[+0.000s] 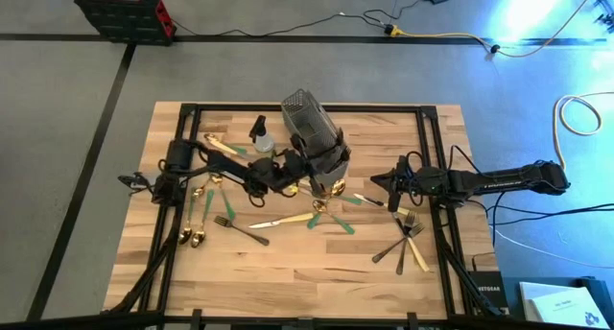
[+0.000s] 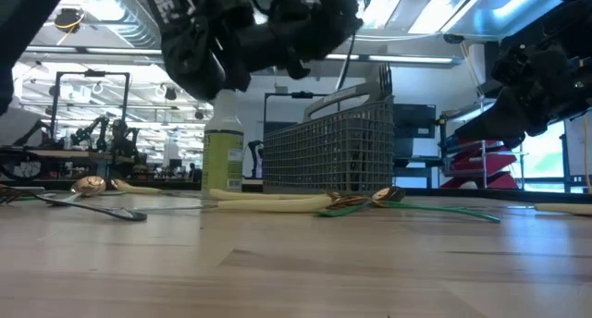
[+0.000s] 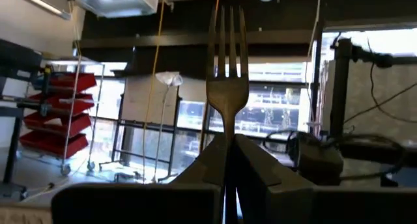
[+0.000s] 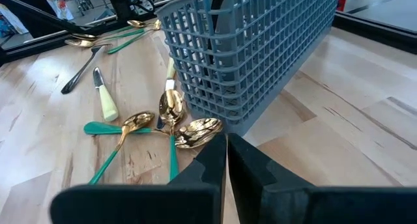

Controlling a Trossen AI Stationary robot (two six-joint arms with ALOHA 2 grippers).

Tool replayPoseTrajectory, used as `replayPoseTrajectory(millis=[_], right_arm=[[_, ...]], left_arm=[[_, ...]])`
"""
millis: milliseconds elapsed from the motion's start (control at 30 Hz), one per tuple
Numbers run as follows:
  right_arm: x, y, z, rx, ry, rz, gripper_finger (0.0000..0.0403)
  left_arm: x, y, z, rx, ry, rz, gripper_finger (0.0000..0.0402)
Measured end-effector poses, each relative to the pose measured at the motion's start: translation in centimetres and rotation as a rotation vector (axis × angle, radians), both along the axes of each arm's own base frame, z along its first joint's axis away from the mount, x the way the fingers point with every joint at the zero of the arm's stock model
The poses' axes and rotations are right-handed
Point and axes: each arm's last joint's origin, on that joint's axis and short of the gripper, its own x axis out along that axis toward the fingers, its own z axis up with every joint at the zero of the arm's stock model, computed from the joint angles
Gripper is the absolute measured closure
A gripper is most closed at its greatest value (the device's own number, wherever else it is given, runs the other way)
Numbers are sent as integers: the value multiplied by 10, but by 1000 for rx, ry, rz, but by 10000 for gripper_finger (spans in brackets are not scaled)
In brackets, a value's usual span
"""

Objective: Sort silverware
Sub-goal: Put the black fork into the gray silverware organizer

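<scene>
Wooden table, silverware scattered beside caddy. Left gripper clamped on dark fork, tines up, raised near the caddy — should lower it squarely into a compartment, slowly. Right gripper shut, empty, waiting beside the caddy.

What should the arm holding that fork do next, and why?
Probably lower the fork into the grey caddy and let go. The left claw is shut on the fork's handle, tines pointing away from it, and in the overhead view that arm sits right beside the caddy. The right claw waits shut and empty near the gold spoons.
</scene>
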Motion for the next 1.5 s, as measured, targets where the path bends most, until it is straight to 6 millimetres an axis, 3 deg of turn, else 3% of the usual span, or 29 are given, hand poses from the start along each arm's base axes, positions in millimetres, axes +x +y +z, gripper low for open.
replayPoseTrajectory(millis=[133, 633, 900, 1200, 1500], right_arm=[[0, 0, 0, -10, 1, -3, 403], [0, 0, 1, -21, -6, 1, 403], [5, -2, 19, -128, -173, -27, 403], [4, -4, 45, -277, -384, -120, 403], [6, -7, 76, -337, -512, -237, 403]], left_arm=[[9, 0, -9, 37, 35, 21, 399], [17, 12, -1, 68, 17, 14, 399], [18, 15, -3, 69, 47, 11, 399], [22, 15, -30, 28, 72, -10, 399], [23, 14, -32, 24, 75, -16, 399]])
